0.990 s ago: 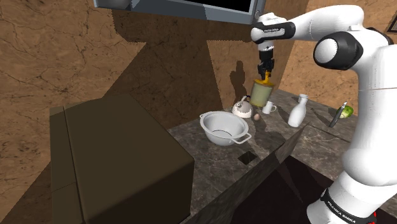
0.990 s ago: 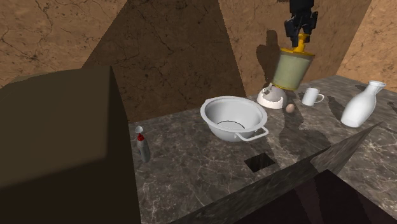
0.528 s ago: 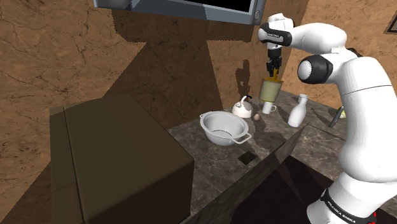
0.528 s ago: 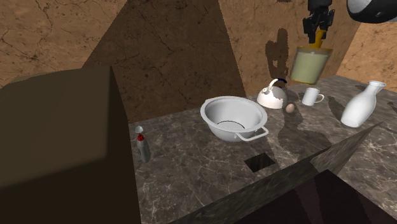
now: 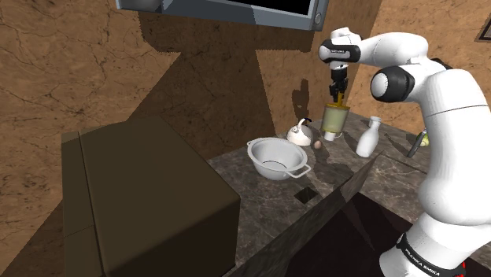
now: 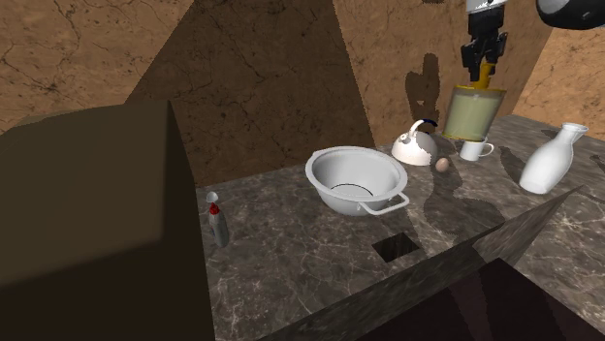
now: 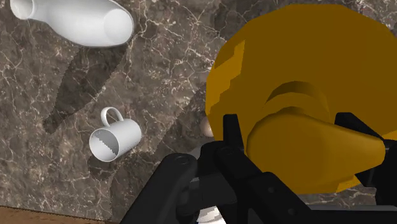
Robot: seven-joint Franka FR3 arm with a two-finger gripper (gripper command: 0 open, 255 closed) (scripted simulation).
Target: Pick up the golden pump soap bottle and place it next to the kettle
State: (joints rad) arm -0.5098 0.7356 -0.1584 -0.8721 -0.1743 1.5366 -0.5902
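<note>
The soap bottle has a pale yellow-green body and a golden pump top. My gripper is shut on that pump, and the bottle hangs below it, tilted a little, above the dark marble counter. The white kettle stands just to the bottle's left in the second exterior view, with an egg beside it. In the shoulder view the bottle hangs to the right of the kettle, over a white mug. In the wrist view the black fingers clasp the pump.
A white handled bowl sits mid-counter. The white mug and a tall white bottle stand right of the kettle. A small red-capped bottle is near a large dark box. A square hole lies near the counter's front edge.
The gripper has carried the soap bottle from above the kettle toward the second exterior view's right, over the mug, and then lowered it slightly. The grip stays shut.
</note>
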